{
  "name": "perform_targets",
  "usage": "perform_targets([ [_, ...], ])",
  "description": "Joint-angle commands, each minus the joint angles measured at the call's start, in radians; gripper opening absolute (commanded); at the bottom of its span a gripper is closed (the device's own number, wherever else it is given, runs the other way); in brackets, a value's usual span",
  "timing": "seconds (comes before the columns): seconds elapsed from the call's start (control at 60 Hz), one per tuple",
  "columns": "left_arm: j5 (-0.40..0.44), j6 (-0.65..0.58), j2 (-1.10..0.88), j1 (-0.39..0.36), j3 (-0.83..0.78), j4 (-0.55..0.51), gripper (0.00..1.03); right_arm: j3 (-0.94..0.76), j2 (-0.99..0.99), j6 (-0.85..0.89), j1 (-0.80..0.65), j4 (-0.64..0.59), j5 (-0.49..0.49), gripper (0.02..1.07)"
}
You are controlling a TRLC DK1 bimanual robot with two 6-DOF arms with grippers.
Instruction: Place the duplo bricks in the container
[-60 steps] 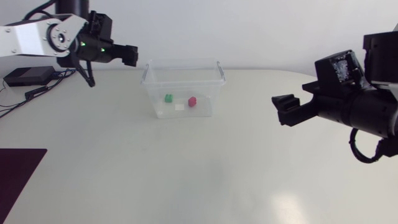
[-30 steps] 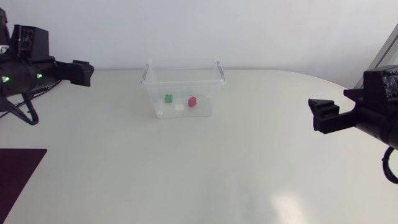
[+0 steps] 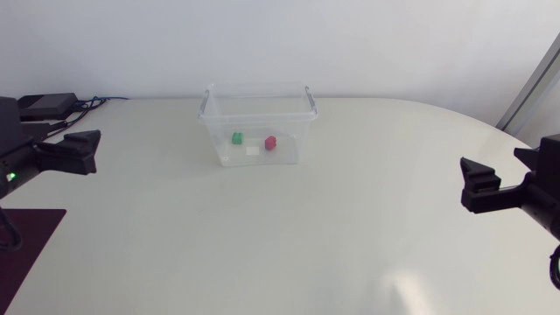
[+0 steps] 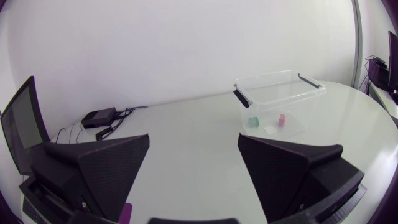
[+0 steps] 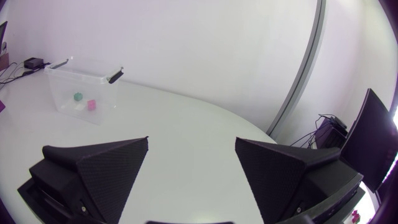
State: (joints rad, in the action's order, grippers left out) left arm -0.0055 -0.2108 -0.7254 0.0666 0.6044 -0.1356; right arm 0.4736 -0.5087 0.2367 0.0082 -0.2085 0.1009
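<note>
Plainly, the two duplo bricks lie inside the clear container (image 3: 293,131), which stands at the far middle of the table (image 3: 262,236). The green brick (image 3: 237,137) is to the left and the pink brick (image 3: 270,142) to the right. A flat white label (image 3: 253,150) lies between them, a little nearer. No brick shows on the bare table.

The left gripper (image 3: 83,150) sits at the left edge and the right gripper (image 3: 477,179) at the right edge, both well apart from the container. Each has its fingers spread wide with nothing between them.

The job looks done, so the main risk is a needless return. An arm swinging in low could clip one of the container's handles (image 3: 311,99) and shove or tip it, spilling the bricks. At the far left, the cables (image 3: 87,103) by the black box (image 3: 42,105) could catch the left gripper if it sweeps that way
</note>
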Motion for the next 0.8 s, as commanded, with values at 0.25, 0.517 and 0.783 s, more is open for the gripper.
perform_targets([
  [0.25,-0.005,-0.038,0.213,0.021,-0.130,0.007,1.00,-0.101,0.095,0.049,-0.030,0.055,-0.013,1.03],
  [0.517,-0.004,0.021,0.348,0.000,-0.251,0.038,1.00,-0.195,0.203,-0.020,-0.026,0.092,-0.035,1.03],
  [0.783,-0.001,0.088,0.480,-0.024,-0.375,0.072,1.00,-0.292,0.310,-0.096,-0.020,0.133,-0.058,1.03],
])
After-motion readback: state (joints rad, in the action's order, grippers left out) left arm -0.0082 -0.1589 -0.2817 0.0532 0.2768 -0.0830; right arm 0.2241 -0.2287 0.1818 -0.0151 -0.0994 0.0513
